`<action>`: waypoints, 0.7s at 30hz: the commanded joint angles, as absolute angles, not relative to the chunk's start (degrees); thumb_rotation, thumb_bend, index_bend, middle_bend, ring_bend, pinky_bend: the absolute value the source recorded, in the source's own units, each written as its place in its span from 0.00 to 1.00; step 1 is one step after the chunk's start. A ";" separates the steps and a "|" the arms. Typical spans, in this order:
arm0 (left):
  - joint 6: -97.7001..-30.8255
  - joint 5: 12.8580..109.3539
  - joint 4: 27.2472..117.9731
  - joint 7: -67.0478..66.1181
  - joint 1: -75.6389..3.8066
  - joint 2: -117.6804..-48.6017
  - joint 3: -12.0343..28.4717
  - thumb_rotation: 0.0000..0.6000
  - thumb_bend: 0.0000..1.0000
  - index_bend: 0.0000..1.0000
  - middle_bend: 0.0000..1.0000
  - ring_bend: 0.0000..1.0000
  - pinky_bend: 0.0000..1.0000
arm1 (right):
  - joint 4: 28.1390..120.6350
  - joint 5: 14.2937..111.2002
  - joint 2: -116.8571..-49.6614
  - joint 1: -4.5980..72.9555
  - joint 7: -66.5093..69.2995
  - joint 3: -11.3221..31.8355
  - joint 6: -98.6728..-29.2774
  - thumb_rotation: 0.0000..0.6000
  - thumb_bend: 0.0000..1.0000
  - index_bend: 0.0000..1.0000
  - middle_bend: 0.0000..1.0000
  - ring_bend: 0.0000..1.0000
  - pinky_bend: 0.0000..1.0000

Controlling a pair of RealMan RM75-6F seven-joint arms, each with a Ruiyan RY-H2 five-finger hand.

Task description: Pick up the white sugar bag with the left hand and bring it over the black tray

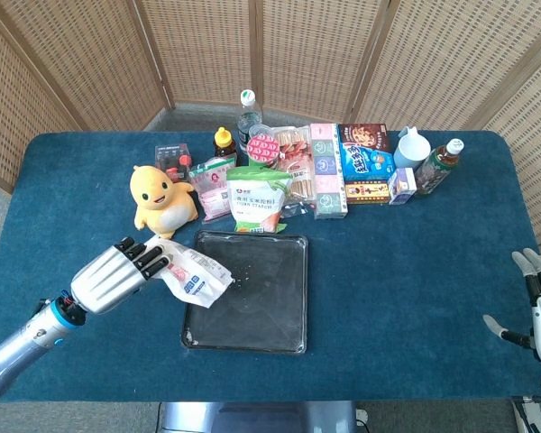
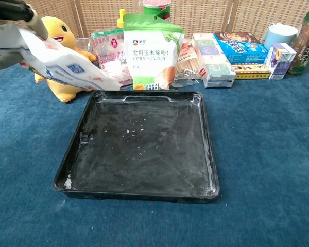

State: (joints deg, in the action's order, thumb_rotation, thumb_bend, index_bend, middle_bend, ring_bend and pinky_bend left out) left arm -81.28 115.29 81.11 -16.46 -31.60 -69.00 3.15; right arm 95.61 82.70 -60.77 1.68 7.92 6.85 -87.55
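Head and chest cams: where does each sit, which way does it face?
Head view: high, angled down over the whole table; shows left hand holding the sugar bag, right hand at the edge.
Chest view: low, facing forward across the tray; only left hand's fingers show.
Shared: tray, sugar bag, corn starch pouch, yellow plush toy.

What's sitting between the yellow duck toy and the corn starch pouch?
A pink-printed clear packet stands between the duck toy and the corn starch pouch, clearest in the head view.

Cutting off most of the left hand (image 2: 10, 10) at the chest view's top-left corner. Hiding part of the yellow plush duck (image 2: 62, 56) behind the white sugar bag (image 2: 67, 67).
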 commanded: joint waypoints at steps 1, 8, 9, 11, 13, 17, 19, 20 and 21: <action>-77.95 118.09 82.96 -23.95 -33.68 -67.45 3.55 1.00 0.48 0.71 0.69 0.67 0.66 | 95.60 82.73 -60.70 1.64 8.05 6.80 -87.54 1.00 0.00 0.01 0.00 0.00 0.00; -75.09 119.19 81.61 -29.31 -35.22 -68.15 3.51 1.00 0.48 0.72 0.70 0.67 0.66 | 95.63 82.25 -60.56 1.64 8.23 6.91 -87.29 1.00 0.00 0.01 0.00 0.00 0.00; -75.14 119.61 81.29 -30.13 -35.34 -68.25 3.50 1.00 0.48 0.73 0.70 0.67 0.66 | 95.65 82.22 -60.54 1.65 8.27 6.93 -87.27 1.00 0.00 0.01 0.00 0.00 0.00; -75.61 120.43 80.68 -31.64 -35.51 -68.55 3.53 1.00 0.48 0.73 0.70 0.68 0.66 | 95.62 82.25 -60.51 1.66 8.40 6.94 -87.25 1.00 0.00 0.01 0.00 0.00 0.00; -75.62 120.77 80.33 -32.48 -35.69 -68.75 3.46 1.00 0.48 0.73 0.71 0.68 0.66 | 95.60 82.34 -60.53 1.68 8.30 6.89 -87.23 1.00 0.00 0.01 0.00 0.00 0.00; -75.25 122.04 79.58 -35.03 -36.66 -68.83 3.66 1.00 0.47 0.75 0.72 0.68 0.66 | 95.71 82.56 -60.64 1.74 7.92 6.69 -87.07 1.00 0.00 0.01 0.00 0.00 0.00; -75.20 122.82 79.24 -35.86 -37.19 -68.94 3.62 1.00 0.47 0.76 0.72 0.68 0.66 | 95.80 82.56 -60.66 1.74 7.75 6.69 -87.10 1.00 0.00 0.01 0.00 0.00 0.00; -75.09 123.21 79.07 -36.21 -37.43 -68.97 3.54 1.00 0.47 0.76 0.72 0.68 0.66 | 95.82 82.53 -60.67 1.73 7.72 6.70 -87.11 1.00 0.00 0.01 0.00 0.00 0.00; -74.85 123.58 78.94 -36.73 -37.69 -68.99 3.43 1.00 0.47 0.77 0.73 0.68 0.66 | 95.80 82.44 -60.67 1.72 7.69 6.73 -87.13 1.00 0.00 0.01 0.00 0.00 0.00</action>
